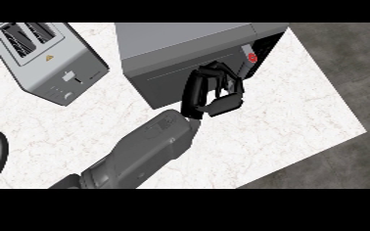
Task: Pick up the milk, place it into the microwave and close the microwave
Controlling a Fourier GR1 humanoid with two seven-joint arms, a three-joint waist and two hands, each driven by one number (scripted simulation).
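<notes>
Pressing at the microwave [189, 54] front, my right robot hand [209, 94] has fingers curled, holding nothing I can see. Its door [256, 54] lies against the hand, up and left. Milk is not visible; whether it sits inside, I can't tell.

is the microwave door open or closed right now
Closed or very nearly: the microwave front looks flush, with the right hand against the door. The view cannot confirm it's latched.
</notes>
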